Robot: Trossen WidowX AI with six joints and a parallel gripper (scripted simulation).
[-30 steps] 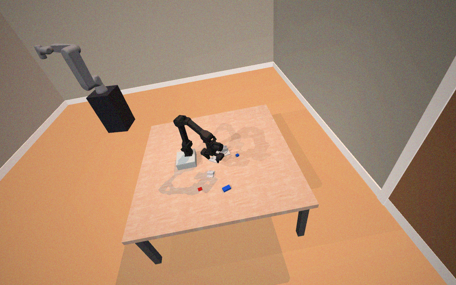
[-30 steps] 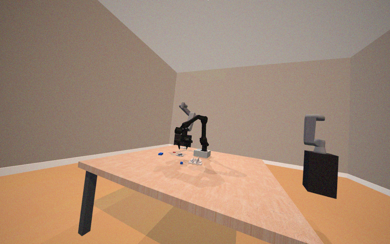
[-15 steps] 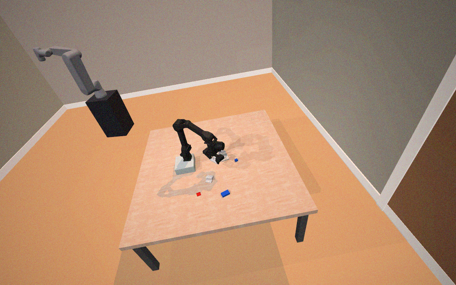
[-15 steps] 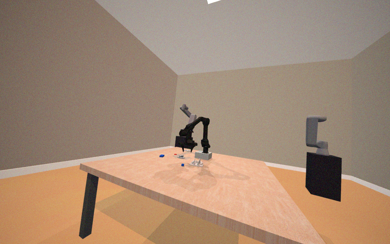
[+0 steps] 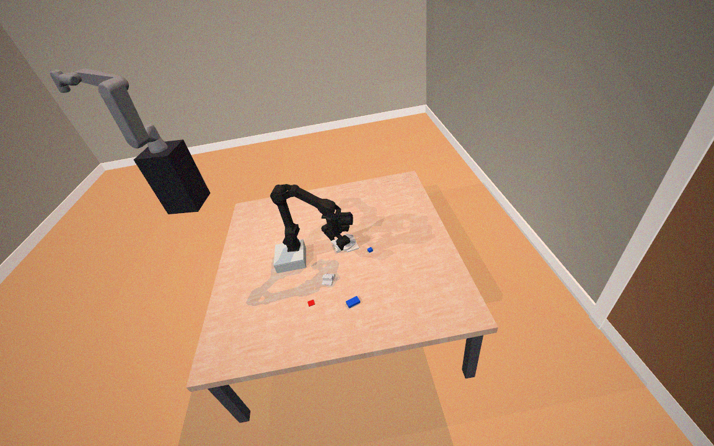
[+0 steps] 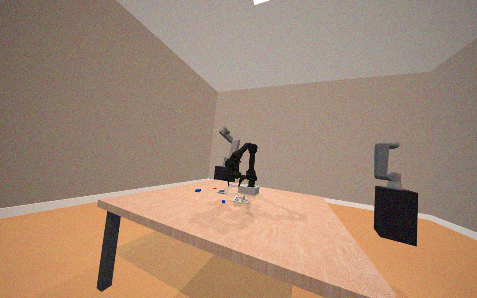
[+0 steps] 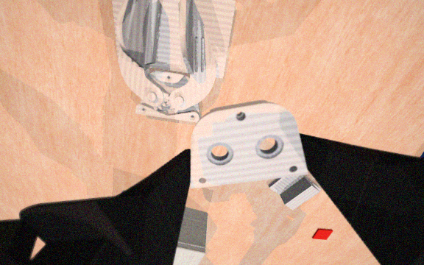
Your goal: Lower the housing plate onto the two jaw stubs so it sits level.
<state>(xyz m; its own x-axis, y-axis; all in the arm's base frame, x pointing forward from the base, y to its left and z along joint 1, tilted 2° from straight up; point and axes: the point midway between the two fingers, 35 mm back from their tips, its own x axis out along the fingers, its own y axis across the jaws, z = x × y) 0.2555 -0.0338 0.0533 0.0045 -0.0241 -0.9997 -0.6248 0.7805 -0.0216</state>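
Note:
The housing plate (image 7: pixel 246 162) (image 6: pixel 233 184) is white, with two large round holes and three small ones. My gripper (image 7: pixel 240 146) (image 6: pixel 233 186) is shut on its two side edges and holds it in the air. The white jaw assembly stands on the table; its base plate (image 7: pixel 224 22) (image 6: pixel 240 202) carries two upright grey jaws (image 7: pixel 138 40) (image 7: pixel 194 37). Two round stubs (image 7: pixel 153 96) (image 7: pixel 179 99) show at its near end. In the wrist view the held plate appears below and right of these stubs, not over them. In the top view the arm hides the held plate.
A small white stand (image 5: pixel 328 279) (image 6: pixel 221 191) (image 7: pixel 296 191), a red tile (image 5: pixel 310 302) (image 7: pixel 322 234), a blue block (image 5: pixel 352 301) (image 6: pixel 198 190) and a small blue cube (image 5: pixel 370 249) (image 6: pixel 223 201) lie on the table. My arm's grey base block (image 5: pixel 289 263) (image 6: pixel 249 191) is nearby. Other grey arms stand beyond the table.

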